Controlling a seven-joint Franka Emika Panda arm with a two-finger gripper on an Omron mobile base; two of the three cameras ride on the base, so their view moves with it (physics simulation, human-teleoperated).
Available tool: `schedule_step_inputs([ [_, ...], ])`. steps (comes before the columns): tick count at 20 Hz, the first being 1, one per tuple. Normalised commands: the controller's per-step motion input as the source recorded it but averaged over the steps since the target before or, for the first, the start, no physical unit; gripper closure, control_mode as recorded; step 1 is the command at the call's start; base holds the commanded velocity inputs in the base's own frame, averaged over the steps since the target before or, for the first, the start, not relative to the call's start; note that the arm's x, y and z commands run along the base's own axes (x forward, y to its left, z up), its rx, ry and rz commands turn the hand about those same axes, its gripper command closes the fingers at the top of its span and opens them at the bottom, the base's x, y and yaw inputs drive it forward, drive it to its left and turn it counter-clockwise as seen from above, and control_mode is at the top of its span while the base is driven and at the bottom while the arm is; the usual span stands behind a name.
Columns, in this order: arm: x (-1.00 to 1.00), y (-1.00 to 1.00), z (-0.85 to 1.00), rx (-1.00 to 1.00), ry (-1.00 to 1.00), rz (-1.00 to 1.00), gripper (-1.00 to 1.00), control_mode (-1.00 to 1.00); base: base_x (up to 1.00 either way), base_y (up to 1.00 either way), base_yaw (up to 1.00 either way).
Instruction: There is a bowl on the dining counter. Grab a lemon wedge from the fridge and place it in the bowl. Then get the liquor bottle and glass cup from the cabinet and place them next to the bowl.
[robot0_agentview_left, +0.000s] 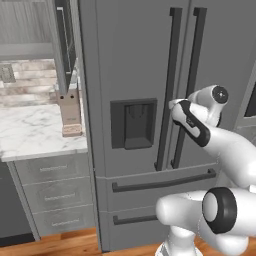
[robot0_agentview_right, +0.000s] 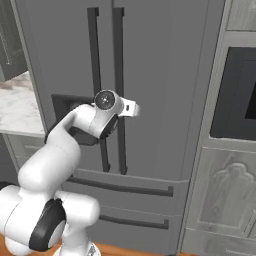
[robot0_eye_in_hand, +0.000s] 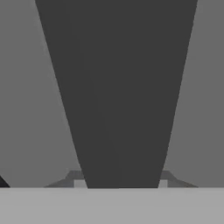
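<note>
**Gripper at the fridge handle**

Nearest, the gripper (robot0_eye_in_hand: 119, 186) is set about a dark handle (robot0_eye_in_hand: 118, 96), the bar passing between its fingers toward twelve o'clock in the hand view. Whether it is clamped cannot be told: the tips are mostly hidden. Behind, in the left base view, the fridge (robot0_agentview_left: 135, 60) stands closed, the hand pressed at its paired handles, at three o'clock of the dispenser (robot0_agentview_left: 133, 123).

The handle is judged rigid and smooth (likely slick); it is best taken mid-length, squarely. The door is probably heavy. The lemon wedge is presumably inside.
</note>
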Motion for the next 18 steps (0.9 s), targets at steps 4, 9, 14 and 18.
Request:
schedule_step_inputs([
  [4,-0.11,-0.12,0.00,0.00,0.00,0.00,1.00,-1.00,0.00,0.00,0.00],
  [9,-0.56,-0.43,0.07,0.01,0.00,0.00,1.00,-1.00,0.00,0.00,0.00],
  [14,-0.81,-0.58,0.13,0.02,0.00,-0.01,1.00,-1.00,0.00,0.00,0.00],
  [18,-0.90,-0.56,0.11,0.01,0.00,-0.03,1.00,-1.00,0.00,0.00,0.00],
])
